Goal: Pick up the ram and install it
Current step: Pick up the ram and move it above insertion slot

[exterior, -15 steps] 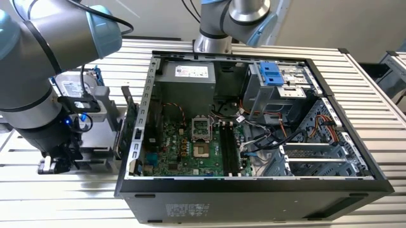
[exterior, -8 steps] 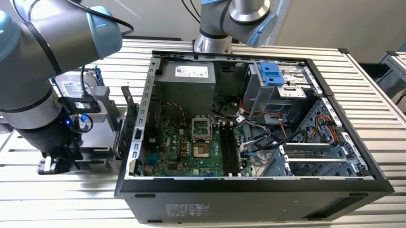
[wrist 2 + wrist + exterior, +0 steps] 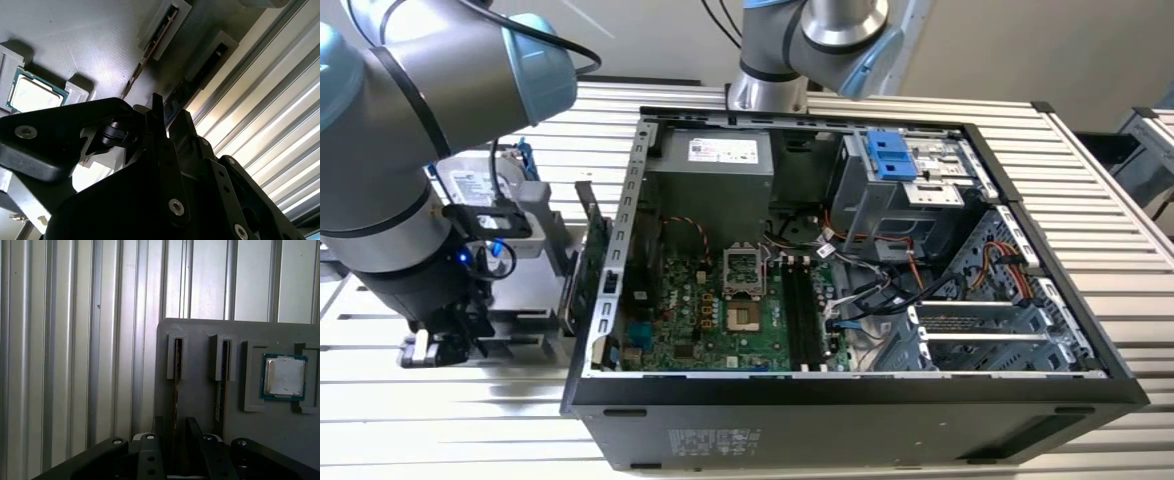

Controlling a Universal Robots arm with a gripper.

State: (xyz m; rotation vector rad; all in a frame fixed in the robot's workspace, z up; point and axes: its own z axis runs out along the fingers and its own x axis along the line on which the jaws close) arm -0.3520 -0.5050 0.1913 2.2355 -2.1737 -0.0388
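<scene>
My gripper (image 3: 175,421) hangs over the grey holder (image 3: 197,400) at nine o'clock of the computer case (image 3: 854,420) in the exterior view — jaws parted, one either side of the ram (image 3: 175,385), which stands edge-on in its slot (processor (image 3: 284,376) alongside).

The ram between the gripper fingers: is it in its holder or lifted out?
In: the ram stands edge-on in the gray holder's slot; the gripper straddles it.
</scene>
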